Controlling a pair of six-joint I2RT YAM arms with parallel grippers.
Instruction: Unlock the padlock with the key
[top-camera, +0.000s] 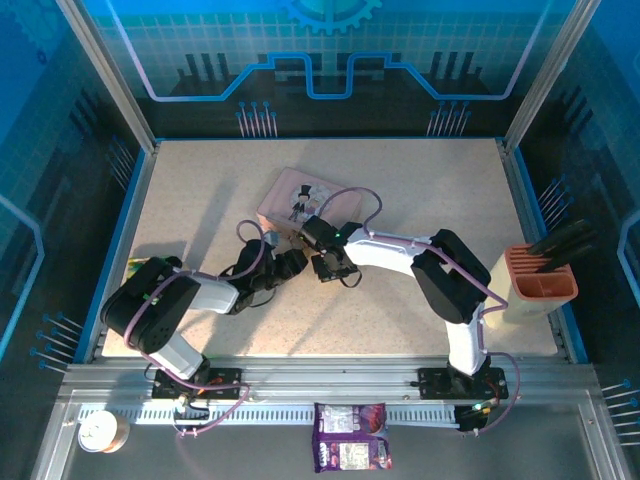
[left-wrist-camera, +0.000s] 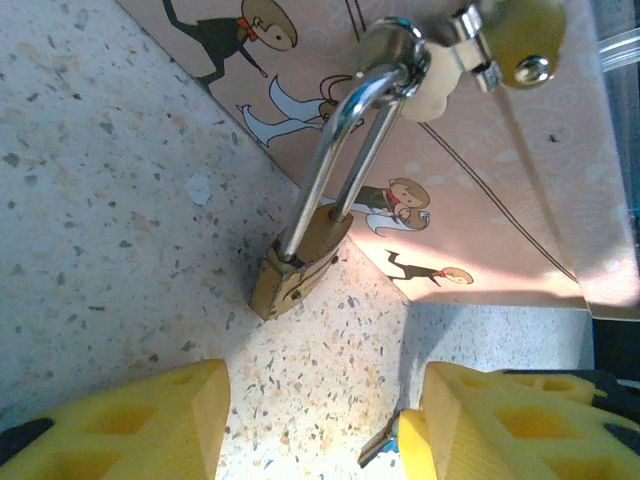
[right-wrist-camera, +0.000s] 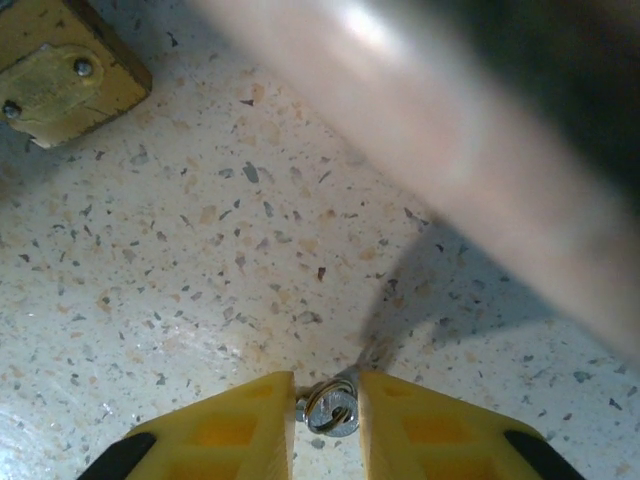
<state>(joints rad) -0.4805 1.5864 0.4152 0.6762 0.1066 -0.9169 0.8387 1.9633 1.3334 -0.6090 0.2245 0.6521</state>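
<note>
The padlock (left-wrist-camera: 298, 268) stands on the speckled table with its brass body down. Its long silver shackle (left-wrist-camera: 340, 150) is hooked through the clasp of the pink cartoon tin (left-wrist-camera: 480, 200). In the left wrist view my left gripper (left-wrist-camera: 325, 420) is open just short of the padlock, with nothing between its yellow fingers (left-wrist-camera: 130, 425). A thin metal sliver (left-wrist-camera: 375, 450) lies by its right finger. In the right wrist view the key (right-wrist-camera: 330, 408), a silver head with a ring, sits between the fingers of my right gripper (right-wrist-camera: 328, 412), which pinch it. The padlock body (right-wrist-camera: 60, 70) shows at top left. From above, both grippers (top-camera: 290, 265) (top-camera: 328, 262) meet in front of the tin (top-camera: 295, 200).
An orange holder (top-camera: 540, 285) with dark tools stands at the table's right edge. A purple snack bag (top-camera: 350, 440) and a small roll (top-camera: 103, 432) lie on the near ledge below the arm bases. A blurred pink surface (right-wrist-camera: 450, 150) crosses the right wrist view close by.
</note>
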